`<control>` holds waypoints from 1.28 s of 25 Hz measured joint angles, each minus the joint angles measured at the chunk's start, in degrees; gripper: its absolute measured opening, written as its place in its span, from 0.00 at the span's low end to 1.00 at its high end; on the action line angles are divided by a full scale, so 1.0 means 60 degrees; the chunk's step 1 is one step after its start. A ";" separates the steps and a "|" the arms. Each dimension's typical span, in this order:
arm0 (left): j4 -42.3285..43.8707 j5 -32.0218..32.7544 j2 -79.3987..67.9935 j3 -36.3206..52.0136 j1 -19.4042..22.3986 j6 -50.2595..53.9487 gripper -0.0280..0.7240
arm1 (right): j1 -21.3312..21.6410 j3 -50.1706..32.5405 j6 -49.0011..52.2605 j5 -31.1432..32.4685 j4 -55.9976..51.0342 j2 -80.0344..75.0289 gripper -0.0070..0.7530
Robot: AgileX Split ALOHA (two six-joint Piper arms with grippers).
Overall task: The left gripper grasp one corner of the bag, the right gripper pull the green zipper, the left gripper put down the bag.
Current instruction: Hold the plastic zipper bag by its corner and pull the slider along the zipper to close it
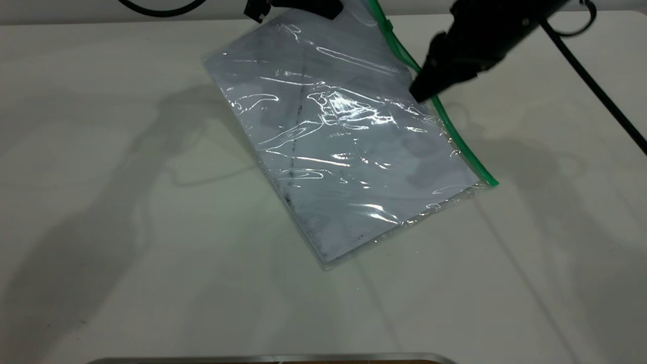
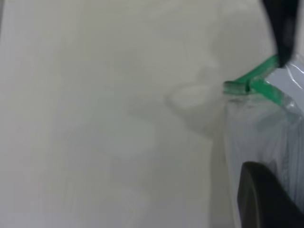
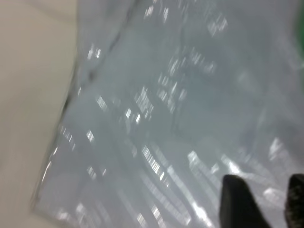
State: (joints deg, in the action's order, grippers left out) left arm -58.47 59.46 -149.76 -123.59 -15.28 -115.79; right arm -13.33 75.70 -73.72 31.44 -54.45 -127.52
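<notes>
- While raised at its far corner off the table [image 1: 101, 202], bag [image 1: 343, 151] slopes down to rest on its near edge.
- Left gripper [image 1: 293, 9]: clamped on that far corner.
- Right gripper [image 1: 422, 93]: tips slightly apart, poised at green zipper [image 1: 457, 136] mid-edge.
- Step in hand: zipper pull. Next, probably: locate slider, pinch, draw along strip.

End effector [image 3: 263, 202] (parted) over bag [image 3: 156, 109]

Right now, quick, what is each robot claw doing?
Left gripper: shut on the bag's far corner.
Right gripper: open, over the green zipper, holding nothing.
</notes>
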 joint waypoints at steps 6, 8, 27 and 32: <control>0.0307 0.0510 0.0000 -0.0009 0.0000 -0.0092 0.11 | 0.0000 0.0524 0.0000 -0.0030 -0.0093 0.0193 0.69; 0.0307 0.0768 0.0000 -0.0016 -0.0017 -0.0310 0.11 | 0.0000 0.0530 0.0000 -0.0081 -0.0083 0.0193 0.72; 0.1225 0.0250 0.0000 -0.0016 -0.0587 -0.0864 0.11 | 0.0028 0.0555 -0.0037 0.2047 -0.0047 0.0193 0.66; 0.1227 0.0261 0.0000 -0.0016 -0.0628 -0.0864 0.11 | 0.0028 0.0555 0.0001 0.1678 -0.0065 0.0193 0.66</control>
State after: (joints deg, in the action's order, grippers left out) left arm -51.11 61.03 -149.76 -123.69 -19.05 -120.97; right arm -13.16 79.03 -73.71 41.51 -54.84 -126.36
